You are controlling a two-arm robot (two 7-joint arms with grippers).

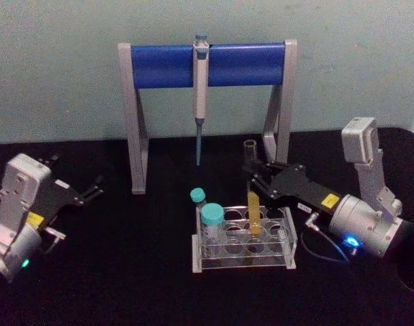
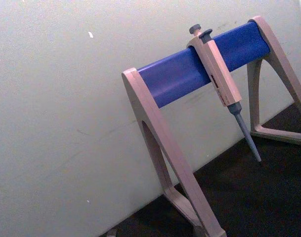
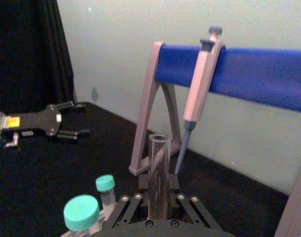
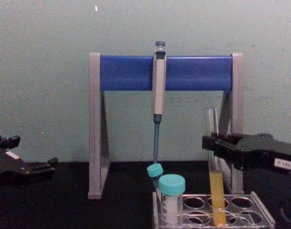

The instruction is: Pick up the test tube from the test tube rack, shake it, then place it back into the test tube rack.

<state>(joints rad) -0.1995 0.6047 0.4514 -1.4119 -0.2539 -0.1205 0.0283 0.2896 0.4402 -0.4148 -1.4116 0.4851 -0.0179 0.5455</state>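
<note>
The test tube [image 1: 252, 204], long clear glass with yellow liquid low down, stands upright in a back-row hole of the translucent test tube rack [image 1: 289, 239] at the table's middle. My right gripper [image 1: 253, 174] reaches in from the right and is shut on the tube's clear middle, above the liquid. The chest view shows the tube [image 4: 216, 191] with its foot inside the rack [image 4: 261, 213] and the right gripper [image 4: 213, 145] clamped around it. In the right wrist view the tube [image 3: 159, 163] rises between the fingers [image 3: 172, 185]. My left gripper [image 1: 94, 188] rests open at the far left.
Two teal-capped tubes [image 1: 211, 217] [image 1: 197, 197] stand in the rack's left side. Behind the rack is a grey-and-blue stand [image 1: 159, 64] with a pipette [image 1: 200, 88] hanging from its bar, tip down, just left of the test tube's top. A cable [image 1: 325, 248] lies right of the rack.
</note>
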